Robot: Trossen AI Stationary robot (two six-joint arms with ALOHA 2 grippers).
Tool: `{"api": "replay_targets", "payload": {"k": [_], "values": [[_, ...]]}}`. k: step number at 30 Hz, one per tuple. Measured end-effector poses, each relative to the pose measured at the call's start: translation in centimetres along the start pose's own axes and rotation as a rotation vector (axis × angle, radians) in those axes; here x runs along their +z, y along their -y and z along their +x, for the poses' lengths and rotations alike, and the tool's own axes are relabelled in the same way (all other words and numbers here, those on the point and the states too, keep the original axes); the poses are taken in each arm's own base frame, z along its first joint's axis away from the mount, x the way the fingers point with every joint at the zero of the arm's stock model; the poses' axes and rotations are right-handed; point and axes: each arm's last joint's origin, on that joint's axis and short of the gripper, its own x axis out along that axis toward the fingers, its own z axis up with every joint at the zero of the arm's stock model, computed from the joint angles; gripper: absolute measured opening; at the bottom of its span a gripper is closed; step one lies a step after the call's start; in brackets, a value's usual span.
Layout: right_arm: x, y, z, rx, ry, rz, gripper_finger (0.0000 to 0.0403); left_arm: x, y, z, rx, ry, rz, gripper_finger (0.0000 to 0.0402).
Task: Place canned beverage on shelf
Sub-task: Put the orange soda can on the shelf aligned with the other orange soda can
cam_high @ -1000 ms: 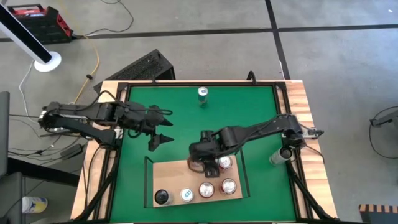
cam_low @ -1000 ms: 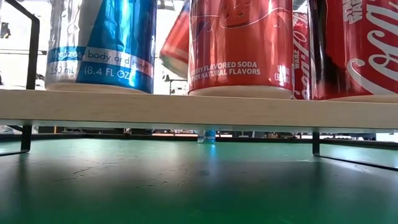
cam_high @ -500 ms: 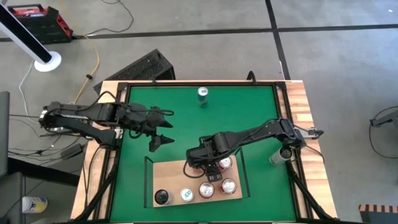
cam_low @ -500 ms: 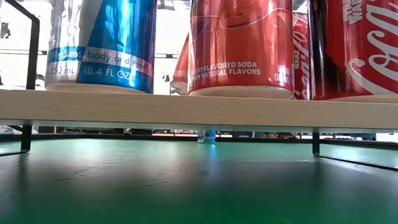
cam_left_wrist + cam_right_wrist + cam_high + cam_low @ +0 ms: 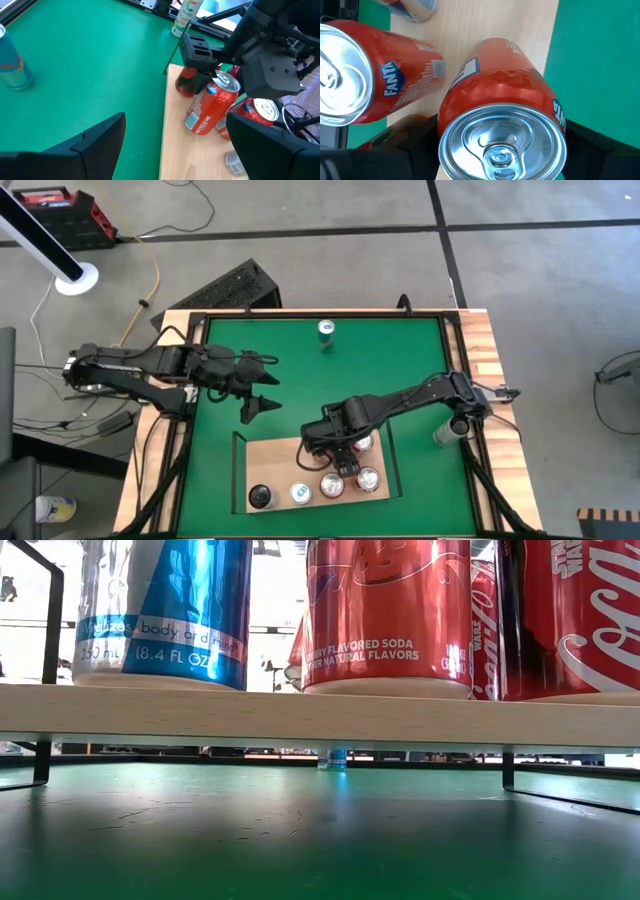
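The shelf (image 5: 275, 462) is a pale-wood board with black rails on the green mat, near the front edge. Several cans stand on it, among them a blue-and-silver can (image 5: 165, 610) and a red one (image 5: 390, 610). My right gripper (image 5: 337, 448) is over the shelf's far part, around an orange can (image 5: 502, 115). An orange Fanta can (image 5: 355, 95) stands right beside that can. My left gripper (image 5: 258, 390) hangs open over the mat, beyond the shelf's left part, with nothing between its fingers. One more can (image 5: 326, 331) stands alone near the far edge. My right gripper has the orange can's upper wall, just under the rim (image 5: 445, 137), between its two fingers, one on each side. The fingers (image 5: 200, 52) come from above, pointing steeply down. The can stands nearly upright with its base (image 5: 192, 127) at the board; whether it rests there, I cannot tell.
A pale bottle (image 5: 445, 430) stands at the mat's right border beside the right arm. Wooden slat borders (image 5: 490, 380) flank the mat. Bare board shows on the shelf's left half (image 5: 265, 455), and open green mat lies between the shelf and the far can.
My right gripper has sunk and gone a little toward the table's near edge with the orange can. The can, tilted and clear of the board a second ago, now stands nearly upright and lower, behind the red can in the low view.
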Motion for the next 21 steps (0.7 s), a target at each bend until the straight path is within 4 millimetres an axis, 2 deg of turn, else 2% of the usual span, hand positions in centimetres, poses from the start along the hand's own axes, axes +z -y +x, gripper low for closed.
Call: {"api": "replay_targets", "payload": {"k": [4,13,21], "values": [[0.0,-0.1,0.0,0.001,0.003,-0.003,0.0339,0.0,0.0,0.0,0.006,0.003,0.006,0.0329],[0.0,-0.1,1.5,0.017,-0.067,0.000,0.0360,0.0,0.0,0.0,0.006,0.002,0.006,0.0329],[0.3,0.0,1.4,0.017,-0.030,0.004,0.0362,0.0,0.0,0.0,0.007,0.002,0.007,0.0329]]}}
